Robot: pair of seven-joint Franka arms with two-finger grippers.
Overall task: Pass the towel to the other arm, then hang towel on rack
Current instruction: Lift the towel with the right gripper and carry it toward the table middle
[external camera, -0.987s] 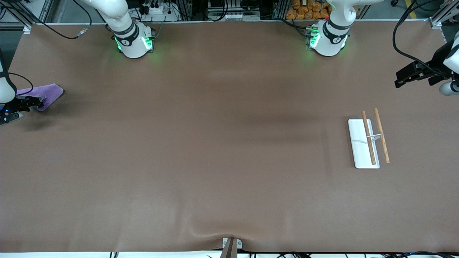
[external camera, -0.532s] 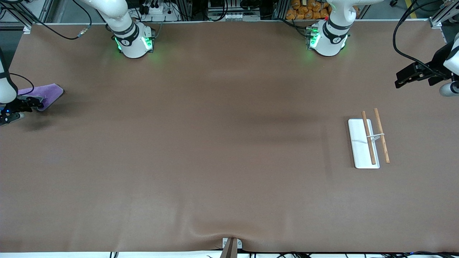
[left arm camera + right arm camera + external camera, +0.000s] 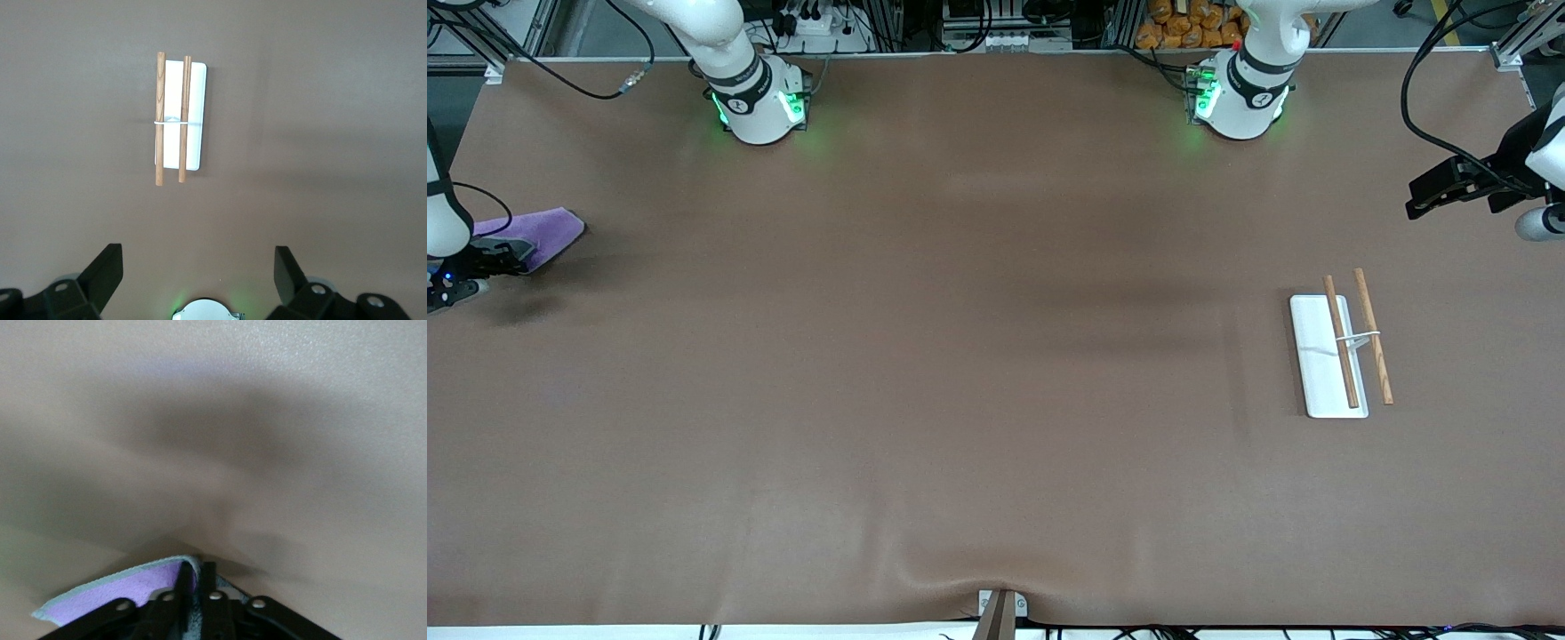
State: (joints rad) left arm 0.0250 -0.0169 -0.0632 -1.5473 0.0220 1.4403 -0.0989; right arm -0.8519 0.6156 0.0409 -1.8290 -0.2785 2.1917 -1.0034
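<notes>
**Right hand pinching the towel at the worktop's edge**

Where the brown worktop reaches the right arm's end, the purple towel lies flat on it, one corner pointing toward the middle of the worktop. The right hand is down at the towel's edge nearest the front camera. In the right wrist view its two dark fingers stand pressed together with a fold of the towel caught between them, the purple face up and a pale grey edging along the rim. The hand is narrow, shut on the cloth, and the rest of the towel rests on the worktop.

Across the middle the worktop carries only soft shadows.

Toward the left arm's end sits the rack: a white flat base with two light wooden rods lying parallel over it, joined by a thin silver wire across their middle. One rod runs above the base, and the other hangs just outside its edge on the side toward the left arm's end. The left wrist view looks straight down on the rack.

Up in the air near the worktop's edge at that end, well apart from the rack, the left hand waits. Its two fingers stand wide apart with nothing between them.
</notes>
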